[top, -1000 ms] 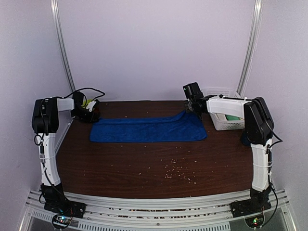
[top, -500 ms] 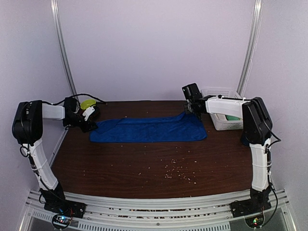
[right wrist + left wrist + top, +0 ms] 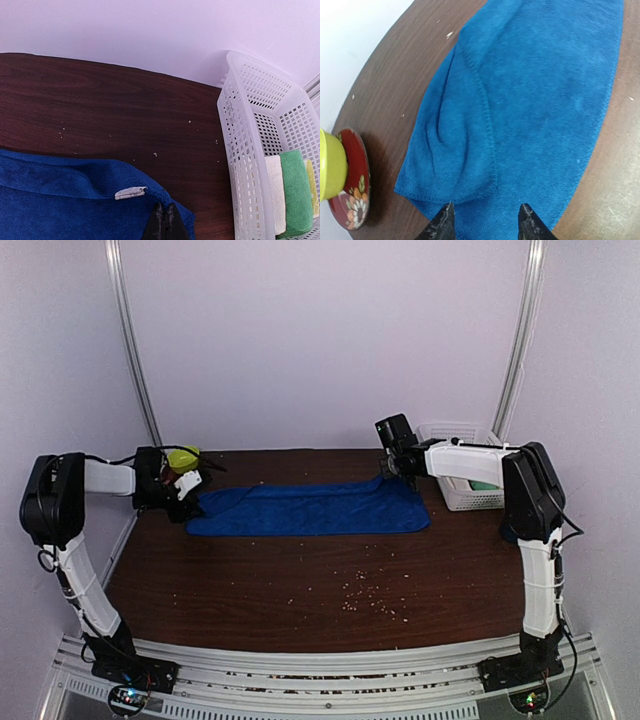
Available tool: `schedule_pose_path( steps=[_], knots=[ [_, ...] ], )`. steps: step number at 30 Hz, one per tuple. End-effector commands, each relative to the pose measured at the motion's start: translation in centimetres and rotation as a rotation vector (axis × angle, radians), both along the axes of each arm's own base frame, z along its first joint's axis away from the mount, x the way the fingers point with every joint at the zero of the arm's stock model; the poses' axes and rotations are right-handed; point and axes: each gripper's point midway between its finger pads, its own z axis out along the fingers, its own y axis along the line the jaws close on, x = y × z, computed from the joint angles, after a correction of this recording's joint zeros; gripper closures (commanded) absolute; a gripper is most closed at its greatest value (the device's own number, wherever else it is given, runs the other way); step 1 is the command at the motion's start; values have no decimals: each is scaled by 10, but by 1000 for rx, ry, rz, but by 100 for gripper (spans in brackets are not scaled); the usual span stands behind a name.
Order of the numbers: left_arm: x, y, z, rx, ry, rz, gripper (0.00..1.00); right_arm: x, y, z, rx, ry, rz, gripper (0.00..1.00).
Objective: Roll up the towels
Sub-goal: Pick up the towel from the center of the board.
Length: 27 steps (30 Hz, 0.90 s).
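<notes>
The left claw (image 3: 485,225) is hanging spread open just over the left end of the one blue towel (image 3: 305,510). The towel is lying long-ways, left to right, on the tabletop (image 3: 220,580), stretching away from that claw. The right claw (image 3: 165,220) is pinching its far right corner.

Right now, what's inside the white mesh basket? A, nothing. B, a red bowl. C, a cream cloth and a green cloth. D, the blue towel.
C: the right wrist view shows a cream cloth and a green cloth standing inside the basket, while the blue towel lies out on the table.
</notes>
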Motion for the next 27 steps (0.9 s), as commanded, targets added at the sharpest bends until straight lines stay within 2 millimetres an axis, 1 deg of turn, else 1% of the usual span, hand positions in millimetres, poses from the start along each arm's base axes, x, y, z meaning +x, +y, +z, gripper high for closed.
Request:
schedule_pose_path(
  steps=[1,3,4,5,6,9,14,20,24,27],
  knots=[
    [3,-3,29,136,-187,-94,56,2,1,6,-6,-14,-16,100],
    [2,-3,32,195,-235,-121,56,2,2,6,-5,-14,-15,100],
    [-2,-1,28,231,-247,-131,56,2,2,5,-5,-11,-14,100],
    [-1,-1,29,274,-275,-149,56,2,3,4,-6,-10,-12,100],
    [-5,-1,22,317,-284,-168,56,1,3,4,-6,-9,-12,100],
    [-10,2,9,419,-311,-204,56,1,3,3,-7,-7,-11,100],
    [-5,7,-4,506,-336,-226,56,1,5,2,-2,-6,-8,100],
    [3,2,-9,554,-380,-248,57,-1,6,0,-2,0,-3,100],
    [0,-3,-22,616,-381,-292,59,-1,6,1,-3,-3,-4,100],
    [-1,-3,-32,647,-376,-310,60,-1,7,1,0,-4,-1,100]
  ],
)
